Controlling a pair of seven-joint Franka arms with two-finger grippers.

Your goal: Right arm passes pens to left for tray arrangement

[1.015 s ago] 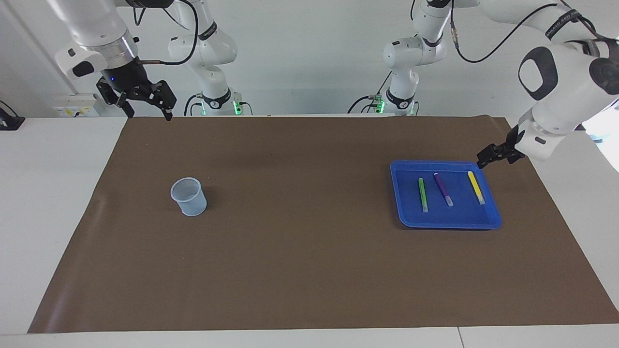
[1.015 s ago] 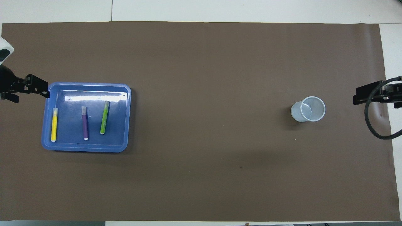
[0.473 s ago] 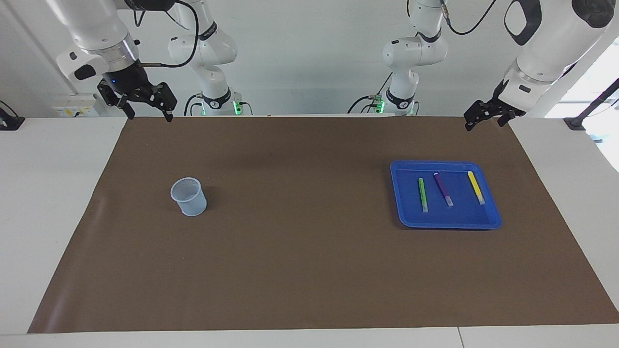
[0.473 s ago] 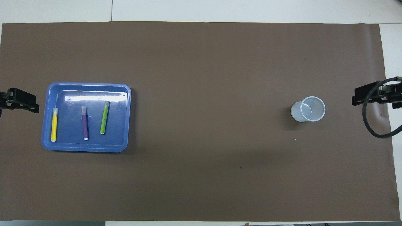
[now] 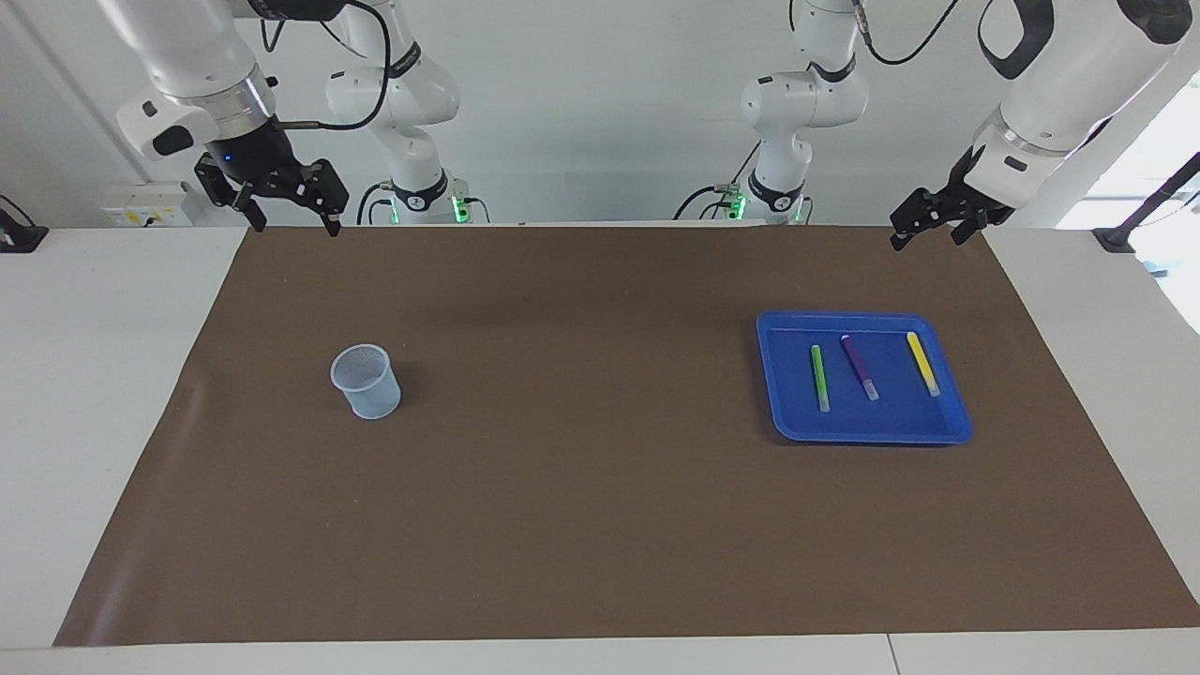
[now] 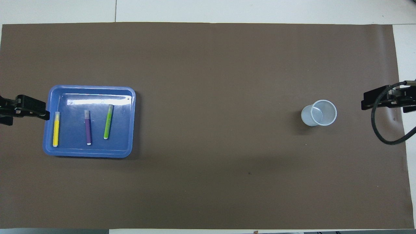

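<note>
In glossy blue tray [image 5: 778, 424]: three slim pens [image 5: 860, 367] (parallel); left gripper [image 5: 923, 225], right gripper [image 5: 292, 208] wide, empty.

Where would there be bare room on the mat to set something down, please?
The widest free patch is the brown mat between the pale-blue cup and the blue tray, and the whole strip farther from the robots. The tray has three pens: green pen, purple pen, yellow pen.

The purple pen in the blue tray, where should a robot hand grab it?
Around the middle of the purple pen, coming straight down from above. It lies flat in the tray, with clear gaps to the green pen and yellow pen, so fingers fit on both sides.
</note>
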